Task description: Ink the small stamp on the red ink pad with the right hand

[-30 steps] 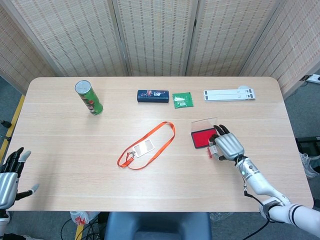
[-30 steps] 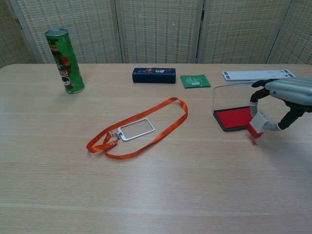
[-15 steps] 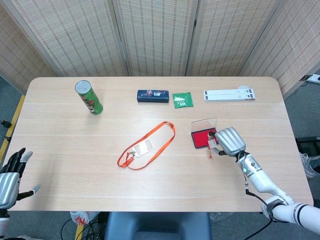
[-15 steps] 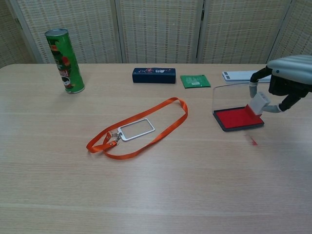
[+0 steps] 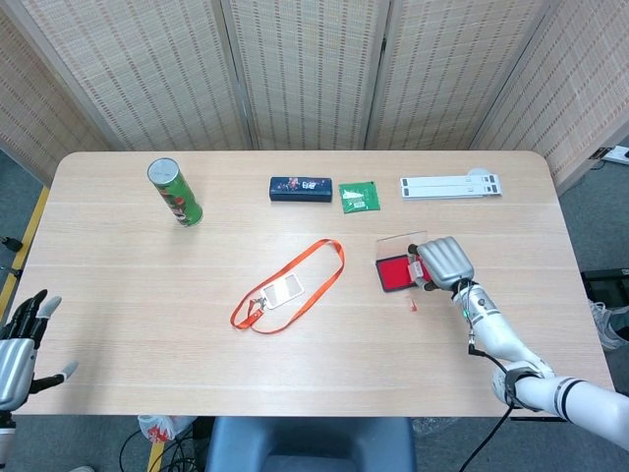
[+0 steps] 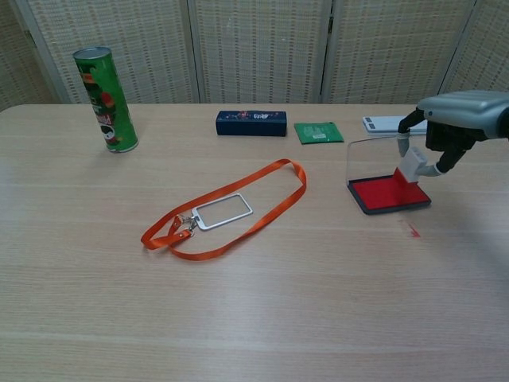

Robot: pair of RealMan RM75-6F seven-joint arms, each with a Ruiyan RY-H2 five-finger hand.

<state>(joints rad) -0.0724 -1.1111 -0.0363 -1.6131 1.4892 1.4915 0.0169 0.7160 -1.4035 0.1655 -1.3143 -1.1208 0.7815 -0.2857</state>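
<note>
Since the earlier frames, my right hand (image 6: 455, 119) has carried the small stamp (image 6: 409, 167) up off the table and over the red ink pad (image 6: 388, 193); the stamp's red face now sits on or just above the pad's right part, tilted.

Item 1, right hand: fingers pinch the stamp's pale body, which points down toward the pad. In the head view the hand (image 5: 444, 263) covers most of the stamp, so contact with the ink cannot be confirmed there.

Item 2, red ink pad: lies open on the table (image 6: 254, 318), its clear lid (image 6: 372, 157) standing up behind it. Position unchanged.

Item 3, small red mark (image 6: 413, 231): lies on the table just in front of the pad, near where the stamp was a second ago.

Item 4, left hand (image 5: 18, 344): at the near left table edge, fingers spread, holding nothing, barely shifted.

Item 5, bystanders, none moved: green can (image 6: 105, 99), dark blue case (image 6: 251, 122), green packet (image 6: 318, 131), orange lanyard with badge holder (image 6: 227, 211), white strips (image 6: 390, 123).

Progress, as I judge it: pickup and transfer to the pad are done. Remaining is a firm, flat press of the stamp face into the red surface, then a lift clear. Levelling the tilt would ink it evenly.
</note>
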